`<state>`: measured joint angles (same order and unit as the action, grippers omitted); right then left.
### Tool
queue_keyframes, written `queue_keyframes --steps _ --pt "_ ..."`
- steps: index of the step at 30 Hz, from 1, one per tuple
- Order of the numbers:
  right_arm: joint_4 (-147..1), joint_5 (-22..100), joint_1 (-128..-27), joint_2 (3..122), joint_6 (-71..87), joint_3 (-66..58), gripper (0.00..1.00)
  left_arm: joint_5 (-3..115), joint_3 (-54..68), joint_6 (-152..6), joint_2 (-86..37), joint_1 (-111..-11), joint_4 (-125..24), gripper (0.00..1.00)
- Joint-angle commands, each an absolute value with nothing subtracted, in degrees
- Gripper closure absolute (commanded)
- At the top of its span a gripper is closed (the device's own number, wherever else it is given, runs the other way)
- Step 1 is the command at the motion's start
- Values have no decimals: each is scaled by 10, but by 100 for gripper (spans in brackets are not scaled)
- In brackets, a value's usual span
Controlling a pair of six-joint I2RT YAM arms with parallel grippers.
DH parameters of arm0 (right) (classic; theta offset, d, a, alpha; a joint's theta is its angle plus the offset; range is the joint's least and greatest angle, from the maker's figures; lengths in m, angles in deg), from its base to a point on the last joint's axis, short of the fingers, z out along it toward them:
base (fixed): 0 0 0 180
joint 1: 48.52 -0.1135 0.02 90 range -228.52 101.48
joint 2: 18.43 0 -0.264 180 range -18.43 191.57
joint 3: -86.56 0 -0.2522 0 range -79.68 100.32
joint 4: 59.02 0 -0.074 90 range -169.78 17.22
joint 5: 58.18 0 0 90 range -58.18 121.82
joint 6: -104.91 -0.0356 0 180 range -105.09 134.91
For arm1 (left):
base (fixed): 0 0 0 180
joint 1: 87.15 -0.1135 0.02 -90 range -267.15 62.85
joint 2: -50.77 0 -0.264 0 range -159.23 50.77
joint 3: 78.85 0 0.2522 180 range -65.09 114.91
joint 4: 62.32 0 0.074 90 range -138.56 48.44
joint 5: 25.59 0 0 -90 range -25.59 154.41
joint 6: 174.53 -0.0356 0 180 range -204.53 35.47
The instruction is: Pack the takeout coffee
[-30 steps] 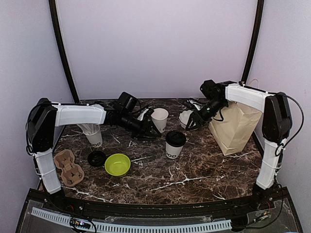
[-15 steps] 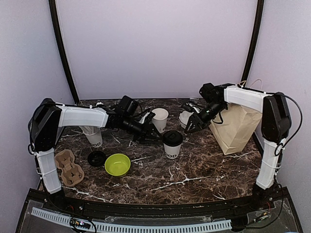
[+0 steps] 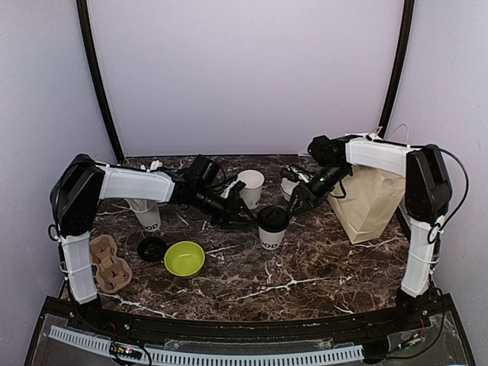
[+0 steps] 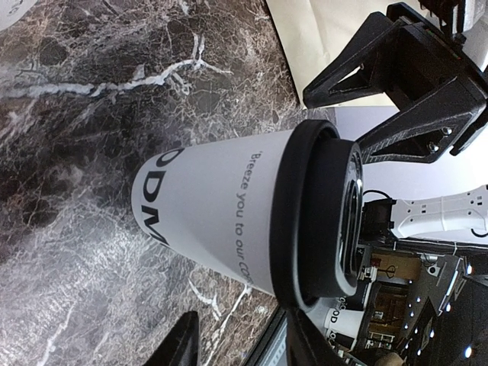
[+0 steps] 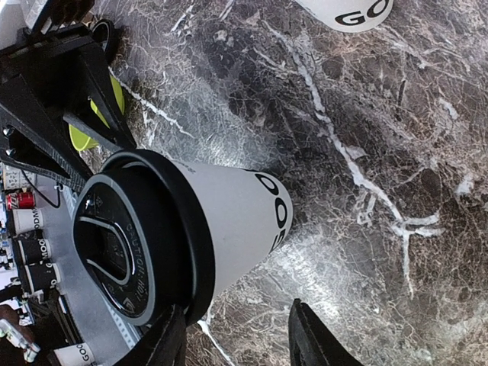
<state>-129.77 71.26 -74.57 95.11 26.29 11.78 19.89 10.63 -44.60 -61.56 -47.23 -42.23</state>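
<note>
Two grippers flank one lidded cup, which stands upright in the middle of the table. The step in hand looks like pressing the lid down onto the cup. The left gripper points at the cup from the left and the right gripper from behind and to the right. Both arms stretch low and forward over the table. In each wrist view the fingers stand apart with bare table between them and the cup just ahead, so neither clamps anything.

Next, one gripper probably needs to settle around the cup wall below the lid, close gently and keep the cup upright on its way to the paper bag or the cup carrier. A second cup stands open-topped just behind, and a loose lid lies beside the green bowl.
</note>
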Motion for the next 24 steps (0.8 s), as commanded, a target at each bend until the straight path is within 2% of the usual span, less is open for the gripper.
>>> queue_keyframes --steps 1,10,24 --pt "-1303 720 -751 960 271 117 54 185 123 -450 -615 -470 -424 59" --pt "-1305 721 -752 962 271 120 54 208 121 -466 -587 -470 -376 59" --pt "-1304 717 -753 958 270 119 54 186 118 -443 -582 -471 -418 56"
